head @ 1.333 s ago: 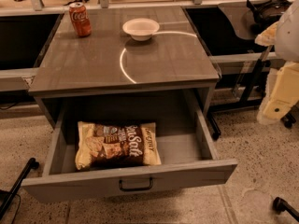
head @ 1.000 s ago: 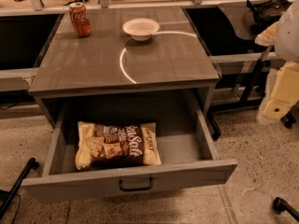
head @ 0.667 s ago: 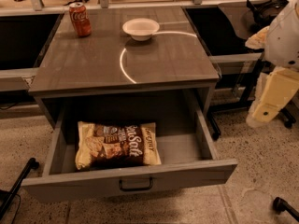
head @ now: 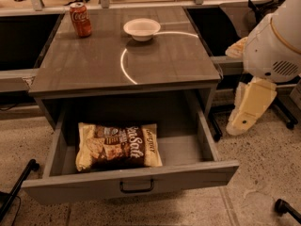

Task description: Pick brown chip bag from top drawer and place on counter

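Camera view: white arm (head: 275, 46) has swung in from the right; its cream tool (head: 248, 108) hangs beside the open grey top drawer (head: 188, 175), grip state we cannot tell. Crinkly brown-and-cream chip bag (head: 117, 146) lies flat in the drawer, untouched. We judge the reach just starting; glossy grey surface (head: 84, 60) waits.

The arm (head: 272, 41) is cut off by the top and right edges, showing only a white rounded joint and a cream gripper hanging to the right of the drawer (head: 188, 178). The small print on the bag (head: 117, 146) is too blurred to read; the drawer's back is lost in shadow under the counter (head: 84, 65). A dark leg (head: 19, 187) at lower left and a black wheel (head: 282, 205) at lower right run off the edges.
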You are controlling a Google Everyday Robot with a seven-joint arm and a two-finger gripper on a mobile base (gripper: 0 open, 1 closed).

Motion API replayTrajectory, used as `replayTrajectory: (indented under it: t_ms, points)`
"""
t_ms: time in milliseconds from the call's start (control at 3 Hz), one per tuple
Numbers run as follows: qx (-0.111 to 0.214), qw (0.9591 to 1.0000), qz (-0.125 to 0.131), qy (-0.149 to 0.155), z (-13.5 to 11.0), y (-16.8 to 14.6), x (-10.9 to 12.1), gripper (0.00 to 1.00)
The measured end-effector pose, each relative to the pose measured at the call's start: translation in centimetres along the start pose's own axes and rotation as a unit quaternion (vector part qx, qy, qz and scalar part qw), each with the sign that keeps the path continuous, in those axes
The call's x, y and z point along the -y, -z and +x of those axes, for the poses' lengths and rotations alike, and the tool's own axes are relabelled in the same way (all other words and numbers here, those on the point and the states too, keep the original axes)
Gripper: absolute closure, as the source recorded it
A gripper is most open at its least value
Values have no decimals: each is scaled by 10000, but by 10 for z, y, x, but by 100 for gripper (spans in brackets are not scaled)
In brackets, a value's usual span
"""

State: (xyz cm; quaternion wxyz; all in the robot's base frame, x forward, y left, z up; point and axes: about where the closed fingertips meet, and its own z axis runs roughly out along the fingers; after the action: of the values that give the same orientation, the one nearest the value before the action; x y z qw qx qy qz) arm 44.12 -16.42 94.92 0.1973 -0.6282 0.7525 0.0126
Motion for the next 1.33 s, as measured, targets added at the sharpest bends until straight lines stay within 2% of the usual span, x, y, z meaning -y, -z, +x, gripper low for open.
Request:
replayTrajectory:
  t_ms: [333,667,1000,1333]
  points:
    - [205,9995,-184,132,-14,-27,-5,0]
    - [555,9969,-444,330,-38,-70,-14,0]
    - [790,9936,-651,473,-59,-102,-25,0]
    - [1068,9883,-950,528,-89,-140,-40,0]
